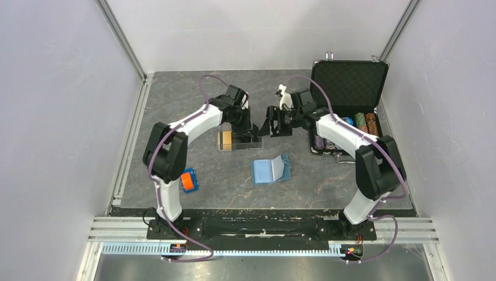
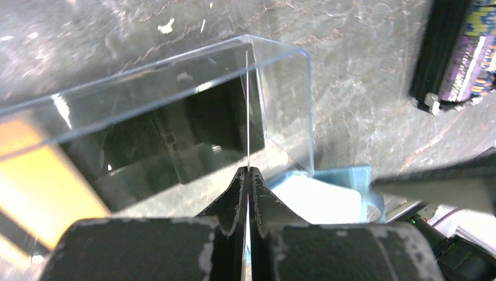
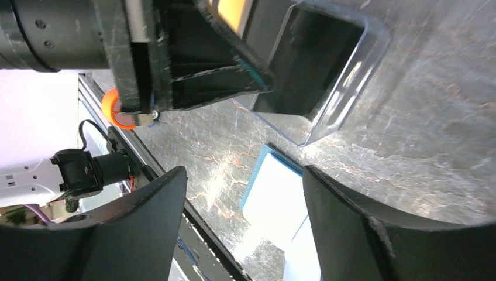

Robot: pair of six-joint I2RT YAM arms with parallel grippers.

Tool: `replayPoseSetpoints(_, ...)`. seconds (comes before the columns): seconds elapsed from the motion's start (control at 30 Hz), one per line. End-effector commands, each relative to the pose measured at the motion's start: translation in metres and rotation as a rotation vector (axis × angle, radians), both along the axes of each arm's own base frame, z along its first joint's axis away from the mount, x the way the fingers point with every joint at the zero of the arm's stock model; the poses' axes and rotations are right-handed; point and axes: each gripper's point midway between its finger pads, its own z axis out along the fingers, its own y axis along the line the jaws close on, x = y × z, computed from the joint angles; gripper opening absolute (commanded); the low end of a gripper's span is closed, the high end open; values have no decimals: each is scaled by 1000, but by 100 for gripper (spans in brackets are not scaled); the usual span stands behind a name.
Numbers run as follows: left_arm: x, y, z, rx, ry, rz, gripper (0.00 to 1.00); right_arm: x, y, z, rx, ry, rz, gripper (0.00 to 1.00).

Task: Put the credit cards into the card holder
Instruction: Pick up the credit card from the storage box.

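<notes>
The teal card holder (image 1: pixel 271 170) lies open on the table; it also shows in the left wrist view (image 2: pixel 327 196) and the right wrist view (image 3: pixel 275 193). Orange credit cards (image 1: pixel 225 139) and black ones (image 2: pixel 193 134) lie flat in a clear plastic tray (image 1: pixel 248 142). My left gripper (image 1: pixel 244 130) is over the tray's right end, shut (image 2: pixel 247 171) on a thin card (image 2: pixel 247 111) seen edge-on, whose colour I cannot tell. My right gripper (image 1: pixel 272 123) is open and empty (image 3: pixel 244 172), just right of the tray and above the card holder.
An open black chip case (image 1: pixel 351 99) with chip stacks stands at the back right. An orange-and-blue block (image 1: pixel 188 180) lies at the front left beside the left arm. Grey walls enclose the table on three sides.
</notes>
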Motion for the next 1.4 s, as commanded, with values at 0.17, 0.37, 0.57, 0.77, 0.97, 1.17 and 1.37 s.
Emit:
replayPoseSetpoints(0.17, -21, 23, 128, -141, -264, -17, 2, 12, -34, 88, 192, -204, -45, 89)
replayPoseSetpoints(0.37, -57, -1, 174, -520, -243, -99, 2, -11, -35, 104, 376, -192, -8, 89)
replayPoseSetpoints(0.57, -84, -14, 198, -758, -202, -154, 2, -34, -28, 126, 552, -192, 50, 80)
replayPoseSetpoints(0.77, -98, -13, 198, -814, -174, -157, 2, -41, -26, 128, 627, -165, 37, 64)
replayPoseSetpoints(0.97, -105, -11, 194, -823, -156, -153, 2, -45, -14, 128, 645, -138, 64, 52)
replayPoseSetpoints(1.17, -103, -10, 190, -813, -150, -129, 2, -53, 2, 129, 669, -106, 104, 13)
replayPoseSetpoints(1.37, -99, -5, 169, -755, -109, -55, 28, -41, -1, 115, 564, -122, 66, 0)
